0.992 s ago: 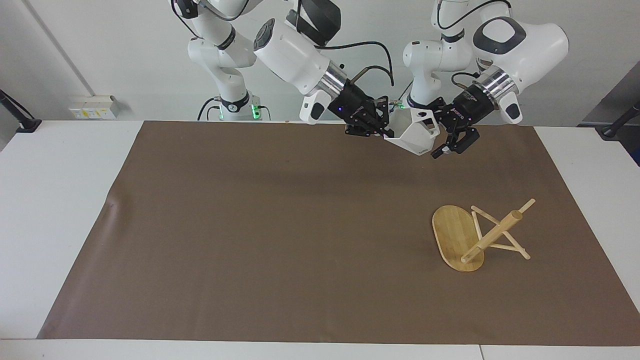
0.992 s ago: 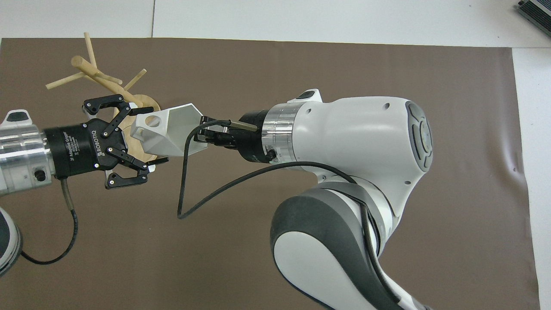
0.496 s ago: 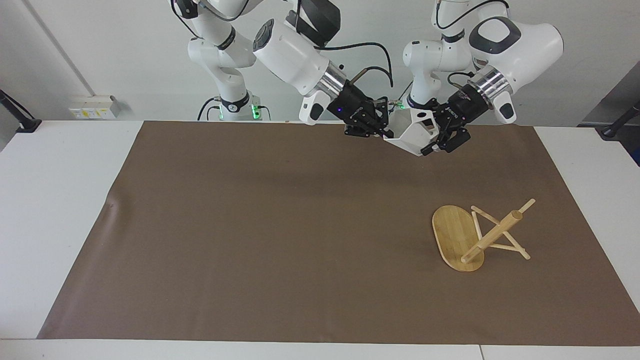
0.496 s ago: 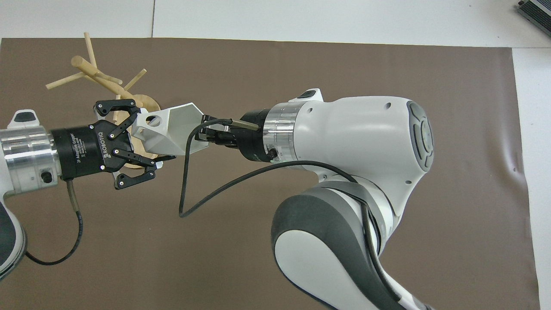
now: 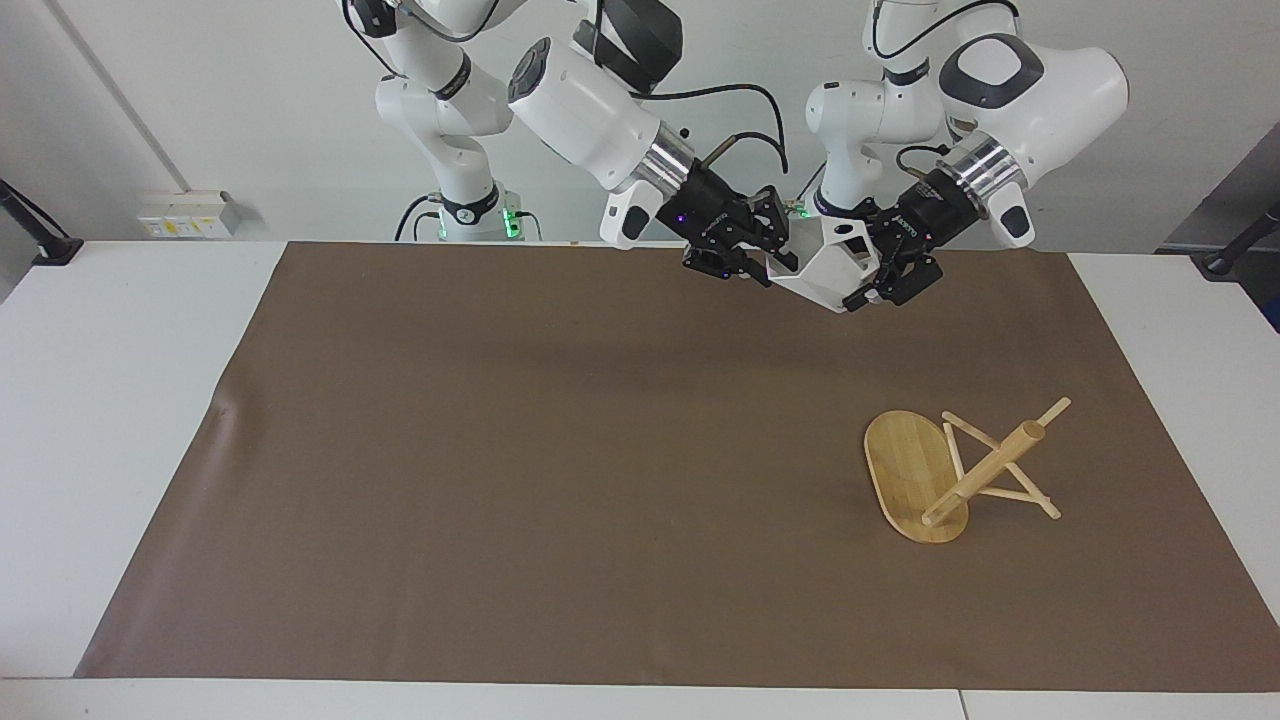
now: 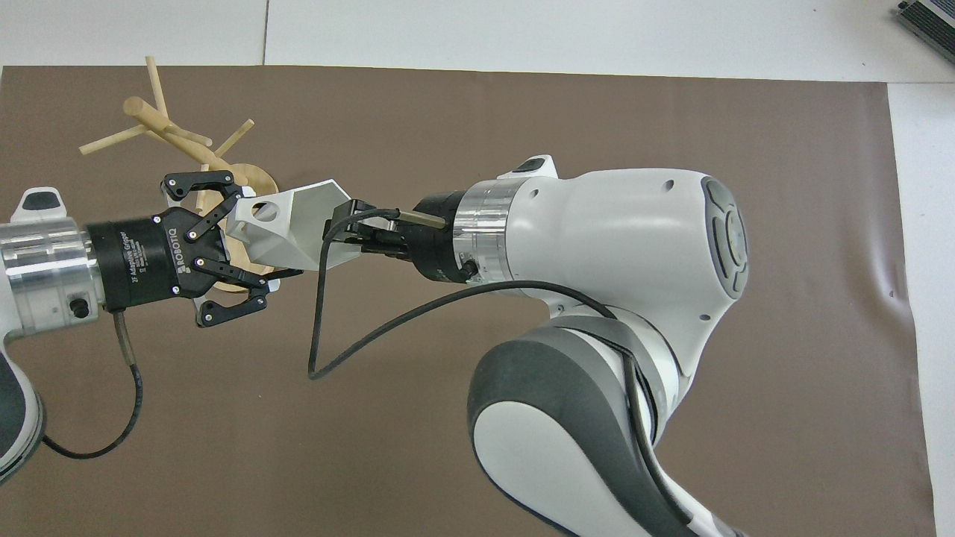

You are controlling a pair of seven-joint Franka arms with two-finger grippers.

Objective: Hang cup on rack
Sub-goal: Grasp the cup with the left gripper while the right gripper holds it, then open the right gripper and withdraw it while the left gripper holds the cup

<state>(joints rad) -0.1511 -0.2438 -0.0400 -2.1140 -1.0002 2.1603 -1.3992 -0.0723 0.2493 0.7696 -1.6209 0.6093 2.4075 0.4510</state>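
Observation:
The white faceted cup point(image 5: 835, 270) point(image 6: 287, 227) hangs in the air on its side between both grippers, over the mat, well in from its edges. My left gripper point(image 5: 872, 277) point(image 6: 261, 235) is shut on its handle end. My right gripper point(image 5: 775, 255) point(image 6: 345, 226) is at the cup's open rim with its fingers spread open. The bamboo rack point(image 5: 905, 465) point(image 6: 164, 127) lies tipped on its side on the mat toward the left arm's end. It rests on its base edge and pegs. In the overhead view the left gripper and the cup hide part of its base.
A brown mat point(image 5: 520, 450) covers most of the white table point(image 5: 120, 400). The right arm's bulky elbow and black cable point(image 6: 597, 313) fill much of the overhead view.
The left gripper moved in and shut on the cup's handle end. After that the right gripper's fingers spread apart at the rim. The cup has barely moved.

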